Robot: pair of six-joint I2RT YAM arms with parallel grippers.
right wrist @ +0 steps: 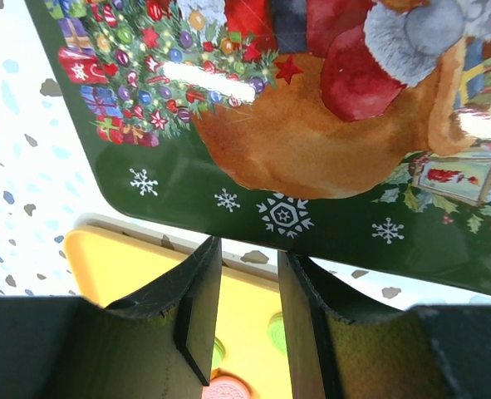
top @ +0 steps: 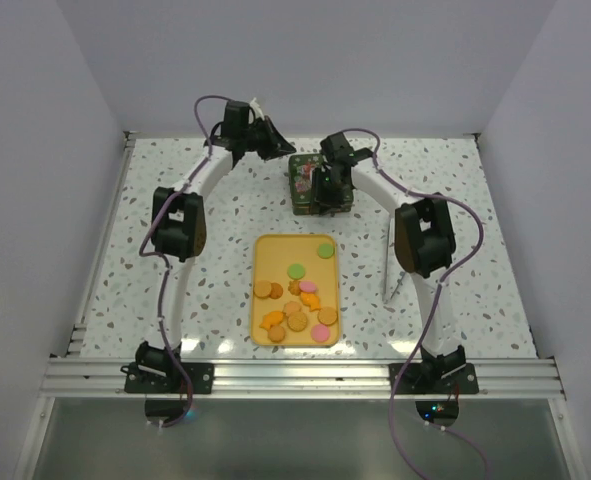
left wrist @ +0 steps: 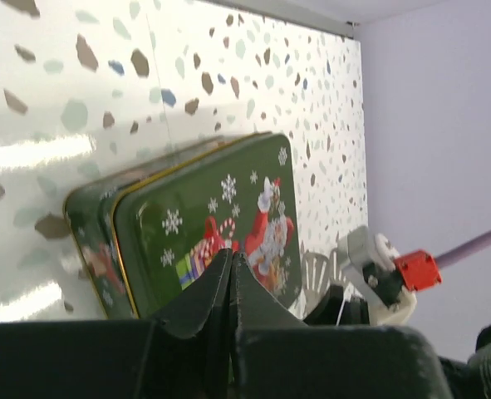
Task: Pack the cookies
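Note:
The cookies (top: 295, 300) lie loose on a yellow tray (top: 266, 250) in the middle of the table, in orange, tan, pink and green. Behind the tray stands a green Christmas tin (top: 303, 190) with its lid on. My right gripper (top: 329, 187) hangs over the tin. In its wrist view the right gripper (right wrist: 249, 249) has its jaws a little apart, tips at the edge of the tin lid (right wrist: 328, 208), with nothing between them. Green and pink cookies (right wrist: 278, 332) show through the gap. My left gripper (left wrist: 231, 254) is shut and empty, above the tin (left wrist: 212, 216) from the far left side.
A white upright thing (top: 392, 262) stands right of the tray by the right arm. A white ribbed object (left wrist: 317, 274) shows beside the tin, near the right arm's wrist. Walls close in the table on three sides.

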